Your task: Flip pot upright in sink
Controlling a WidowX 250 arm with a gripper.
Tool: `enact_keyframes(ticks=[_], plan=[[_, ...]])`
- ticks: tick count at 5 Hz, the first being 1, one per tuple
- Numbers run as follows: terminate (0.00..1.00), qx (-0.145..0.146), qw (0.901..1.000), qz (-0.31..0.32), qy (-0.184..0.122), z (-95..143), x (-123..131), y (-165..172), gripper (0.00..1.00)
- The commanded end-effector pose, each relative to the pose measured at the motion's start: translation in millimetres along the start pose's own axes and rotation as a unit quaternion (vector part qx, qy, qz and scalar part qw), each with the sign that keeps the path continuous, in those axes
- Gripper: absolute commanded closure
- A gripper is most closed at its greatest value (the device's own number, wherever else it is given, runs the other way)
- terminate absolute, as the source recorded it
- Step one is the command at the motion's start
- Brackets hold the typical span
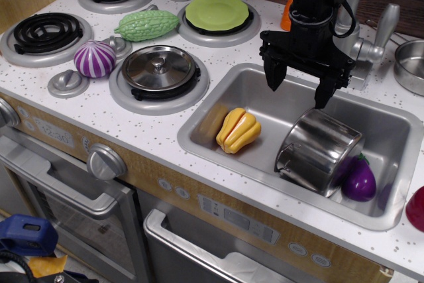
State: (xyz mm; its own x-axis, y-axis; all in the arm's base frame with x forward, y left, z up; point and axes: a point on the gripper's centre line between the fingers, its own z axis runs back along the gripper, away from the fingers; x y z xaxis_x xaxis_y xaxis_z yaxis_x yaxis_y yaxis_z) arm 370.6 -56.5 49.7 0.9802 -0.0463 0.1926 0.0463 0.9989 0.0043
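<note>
Nearest the camera, the oven door (pixel 73 210) and drawer (pixel 218 250) of the toy kitchen front the white speckled countertop (pixel 119 120). Set into it on the right is the sink (pixel 218 140), a rectangular basin of brushed silver metal with rounded corners. The pot (pixel 318 150) lies in the right half of the sink, a shiny steel cylinder tipped on its side, its mouth facing down and to the near left, a thin wire handle showing at the rim. It leans against a glossy purple eggplant (pixel 359 180) on its right; a ribbed yellow squash (pixel 238 130) lies well to its left.

The black gripper (pixel 299 87) hangs above the far edge of the sink, its two fingers spread wide and holding nothing, just above and clear of the pot.

By the look of it, the flip is not yet done: the pot has to be grasped, likely at its rim or wall, and turned until its base sits flat. Polished, curved steel may slip in the fingers.
</note>
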Motion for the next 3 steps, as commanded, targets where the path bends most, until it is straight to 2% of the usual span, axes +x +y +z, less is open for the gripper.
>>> enact_keyframes(ticks=[1,2,3], plan=[[0.0,0.0,1.0,0.0,0.0,0.0,0.0,0.0,0.0],[0.0,-0.092,0.9948,0.043,-0.006,3.3,7.1,5.2,0.0],[0.0,-0.143,0.9876,0.063,-0.012,2.8,6.8,8.2,0.0]])
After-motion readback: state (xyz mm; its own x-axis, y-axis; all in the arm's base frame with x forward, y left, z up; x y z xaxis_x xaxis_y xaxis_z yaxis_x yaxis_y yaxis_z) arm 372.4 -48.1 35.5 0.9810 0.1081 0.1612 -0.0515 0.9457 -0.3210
